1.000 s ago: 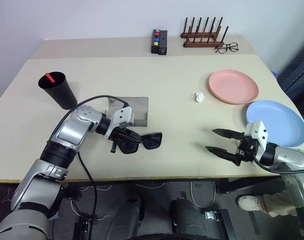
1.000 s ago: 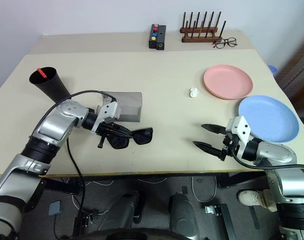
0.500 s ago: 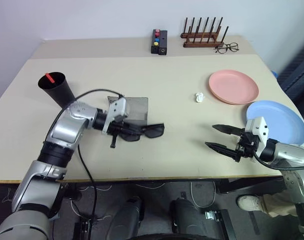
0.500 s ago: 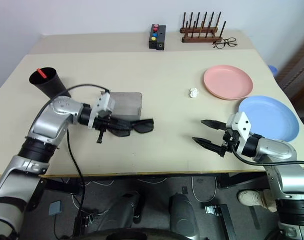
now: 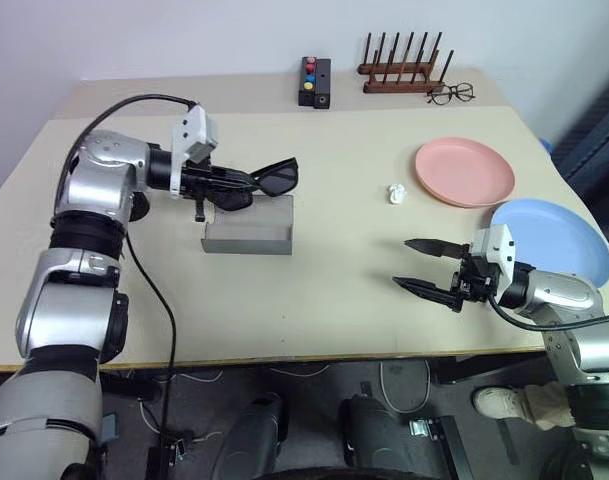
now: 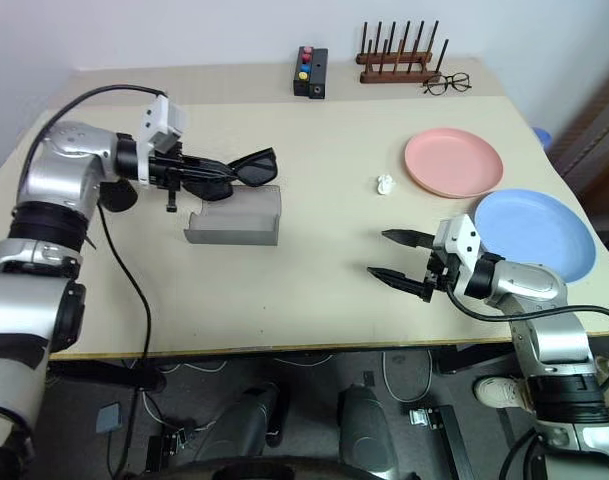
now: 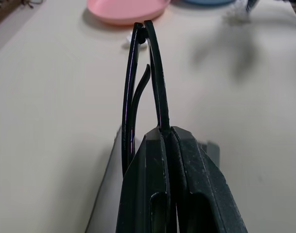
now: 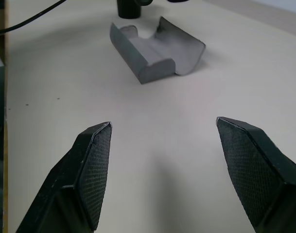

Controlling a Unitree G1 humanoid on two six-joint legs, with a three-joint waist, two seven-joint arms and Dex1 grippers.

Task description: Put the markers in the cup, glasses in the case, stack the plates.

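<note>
My left gripper is shut on the black sunglasses and holds them in the air just above the grey case, which lies open on the table. In the left wrist view the folded sunglasses stick out past the closed fingers. A bit of the black cup shows behind my left forearm; the markers are hidden. The pink plate and the blue plate lie side by side at the right. My right gripper hovers open and empty left of the blue plate, pointing towards the case.
At the back stand a wooden rack, wire-framed spectacles and a black box with coloured buttons. A small white object lies left of the pink plate. The table's front edge runs just below my right gripper.
My left arm has lifted the sunglasses off the table and carried them up and back over the case. My right gripper has edged a little to the left, still open.
</note>
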